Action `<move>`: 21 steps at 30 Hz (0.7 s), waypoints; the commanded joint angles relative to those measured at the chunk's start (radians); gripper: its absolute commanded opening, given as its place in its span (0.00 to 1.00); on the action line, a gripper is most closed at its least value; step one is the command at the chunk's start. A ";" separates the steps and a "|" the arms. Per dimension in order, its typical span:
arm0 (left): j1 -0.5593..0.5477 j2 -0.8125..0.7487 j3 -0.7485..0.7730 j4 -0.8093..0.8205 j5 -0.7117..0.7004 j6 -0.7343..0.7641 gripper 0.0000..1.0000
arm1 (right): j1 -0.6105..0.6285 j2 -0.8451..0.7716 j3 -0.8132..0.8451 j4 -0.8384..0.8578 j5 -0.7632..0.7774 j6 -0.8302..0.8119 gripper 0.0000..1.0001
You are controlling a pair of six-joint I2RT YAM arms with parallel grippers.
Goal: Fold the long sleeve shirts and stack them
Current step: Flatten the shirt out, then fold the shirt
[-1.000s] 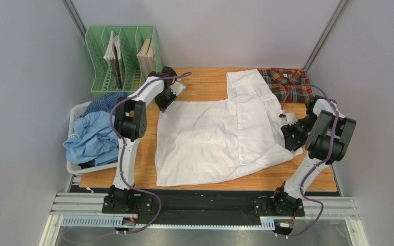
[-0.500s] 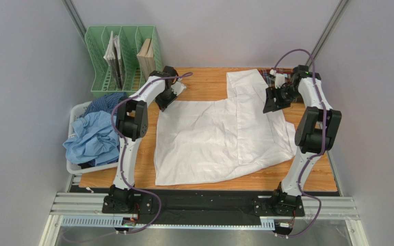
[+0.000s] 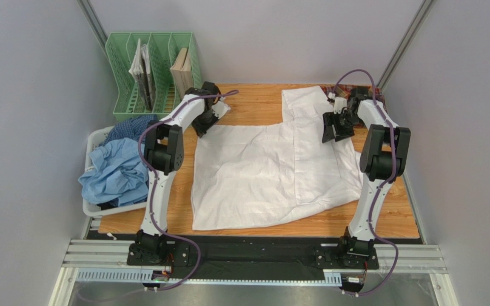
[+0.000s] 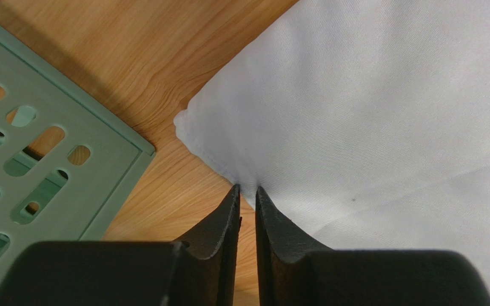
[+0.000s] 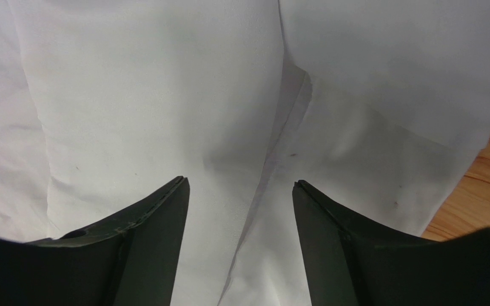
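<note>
A plain white long sleeve shirt [image 3: 267, 169] lies spread over the wooden table, one part reaching toward the far edge. My left gripper [image 3: 204, 125] is at its far left corner, and the left wrist view shows the fingers [image 4: 247, 189] shut on the cloth edge [image 4: 382, 115]. My right gripper [image 3: 332, 129] hovers over the shirt's far right part. It is open, with nothing between its fingers [image 5: 240, 185]; a fold line in the white cloth [image 5: 164, 95] runs under the gap. A light blue shirt [image 3: 116, 175] and a dark blue checked shirt [image 3: 129, 126] lie crumpled in the basket.
The white plastic basket [image 3: 96, 138] sits at the table's left edge. A green file rack [image 3: 152, 70] with books stands at the far left, close to my left gripper, and its base [image 4: 36, 166] shows in the left wrist view. Bare wood [image 3: 254, 102] lies beyond the shirt.
My right arm has swung from the table's right edge to the far right, covering the plaid shirt, and its gripper now hangs over the white shirt with jaws wider. The left arm has not moved.
</note>
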 commanded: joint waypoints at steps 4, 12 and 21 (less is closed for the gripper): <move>0.045 -0.088 -0.018 0.014 0.129 0.035 0.25 | 0.016 0.013 -0.008 0.018 -0.068 0.015 0.57; 0.013 -0.314 -0.174 0.045 0.329 -0.016 0.42 | 0.016 0.010 0.014 -0.028 -0.140 -0.007 0.08; 0.013 -0.425 -0.291 0.066 0.358 -0.051 0.41 | 0.016 -0.198 -0.001 -0.194 -0.290 -0.118 0.00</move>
